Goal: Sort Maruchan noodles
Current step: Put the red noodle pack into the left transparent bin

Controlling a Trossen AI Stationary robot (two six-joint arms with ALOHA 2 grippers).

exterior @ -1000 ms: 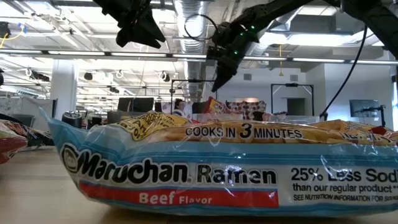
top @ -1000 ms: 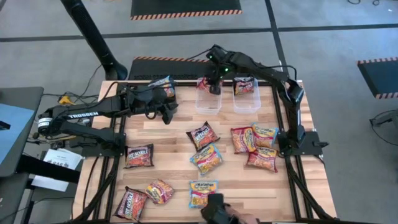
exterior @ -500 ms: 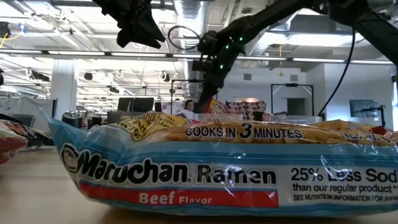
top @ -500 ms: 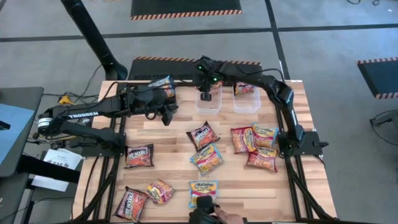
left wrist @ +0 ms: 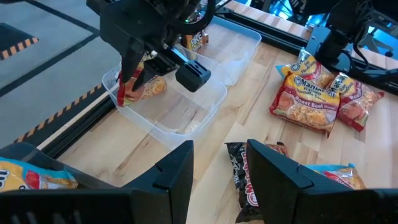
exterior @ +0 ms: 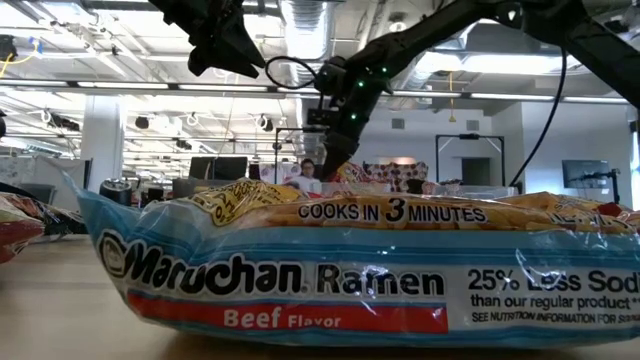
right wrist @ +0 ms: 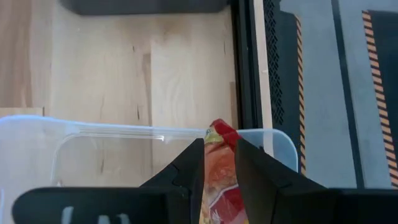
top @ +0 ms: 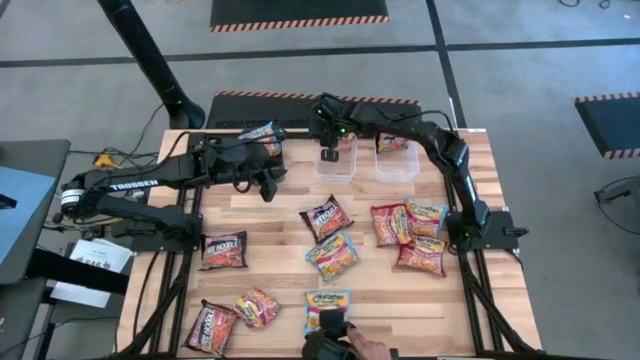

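1. A pale wooden slatted table (top: 280,205) with a black frame carried everything.
2. Two clear plastic bins (top: 337,163) sat side by side at its far edge.
3. Flat square ramen packets (top: 332,254), light blue/yellow, red/orange and black/red, lay scattered across the middle and near edge.

Glossy plastic noodle packets (top: 331,255), pale wood table (top: 280,225), clear plastic bins (top: 335,165)
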